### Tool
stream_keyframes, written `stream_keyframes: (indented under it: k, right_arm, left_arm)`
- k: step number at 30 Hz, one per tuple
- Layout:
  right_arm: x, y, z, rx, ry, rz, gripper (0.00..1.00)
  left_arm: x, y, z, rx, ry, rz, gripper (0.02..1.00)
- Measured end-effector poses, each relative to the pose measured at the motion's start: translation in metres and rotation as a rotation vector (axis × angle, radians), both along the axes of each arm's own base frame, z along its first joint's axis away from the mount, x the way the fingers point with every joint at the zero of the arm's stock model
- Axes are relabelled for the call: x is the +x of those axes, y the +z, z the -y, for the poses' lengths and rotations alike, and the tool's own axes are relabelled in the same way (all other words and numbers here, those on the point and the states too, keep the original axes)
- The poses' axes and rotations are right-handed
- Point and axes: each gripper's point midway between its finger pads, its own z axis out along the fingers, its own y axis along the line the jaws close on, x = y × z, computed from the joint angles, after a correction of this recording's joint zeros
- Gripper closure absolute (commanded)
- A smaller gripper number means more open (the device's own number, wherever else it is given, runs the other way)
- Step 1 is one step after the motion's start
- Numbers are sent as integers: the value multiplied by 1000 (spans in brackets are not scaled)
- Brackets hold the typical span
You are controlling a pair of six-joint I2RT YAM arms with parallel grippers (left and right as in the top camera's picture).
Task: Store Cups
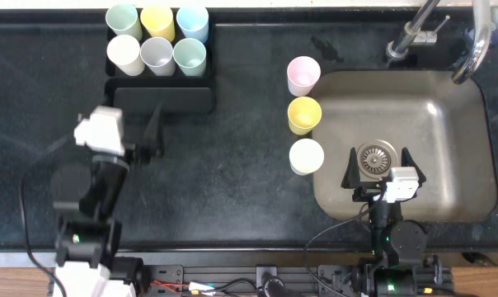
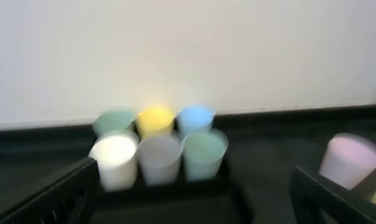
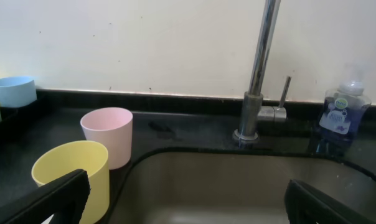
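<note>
A black tray (image 1: 162, 99) at the back left holds several upright cups, among them a yellow (image 1: 157, 20), a blue (image 1: 192, 21) and a white one (image 1: 124, 54); its near half is bare. Three loose cups stand along the sink's left rim: pink (image 1: 303, 74), yellow (image 1: 304, 114), white (image 1: 306, 155). My left gripper (image 1: 146, 136) is open just in front of the tray, facing the tray cups (image 2: 160, 155). My right gripper (image 1: 378, 167) hangs open over the sink basin, with the pink cup (image 3: 107, 134) and yellow cup (image 3: 73, 171) to its side.
The steel sink (image 1: 447, 124) fills the right side, with a drain (image 1: 375, 157). A faucet (image 3: 256, 74) rises behind it and a blue soap bottle (image 3: 340, 115) stands at the back right. Dark countertop (image 1: 232, 165) lies between tray and sink.
</note>
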Motion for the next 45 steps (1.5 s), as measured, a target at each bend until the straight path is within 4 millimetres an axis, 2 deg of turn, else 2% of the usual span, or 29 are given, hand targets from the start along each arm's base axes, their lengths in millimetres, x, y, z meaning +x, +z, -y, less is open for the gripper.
stream_keyframes:
  k: [3,6,11,18,23,28,31,38,45]
  right_arm:
    - [0,0,0,1,1,0,5]
    - [0,0,0,0,0,0,5]
    - [0,0,0,0,0,0,5]
    - [0,0,0,0,0,0,7]
    - [0,0,0,1,0,0,5]
    - [0,0,0,0,0,-1,5]
    - [0,0,0,0,0,0,5]
    - [0,0,0,0,0,0,7]
    - [0,0,0,0,0,-1,5]
  left_arm:
    - [18,23,25,1,-72,-13,20]
    - [35,35,57,6,-156,-54,20]
    - [60,39,106,16,-250,-118,20]
    - [97,41,151,-60,-266,-191,20]
    - [119,20,191,-97,-253,-346,20]
    - [131,-9,229,-79,-227,-504,20]
    - [138,-18,246,-79,-215,-556,20]
    - [142,-36,271,-113,-168,-650,18]
    - [148,-82,289,-87,-108,-778,18]
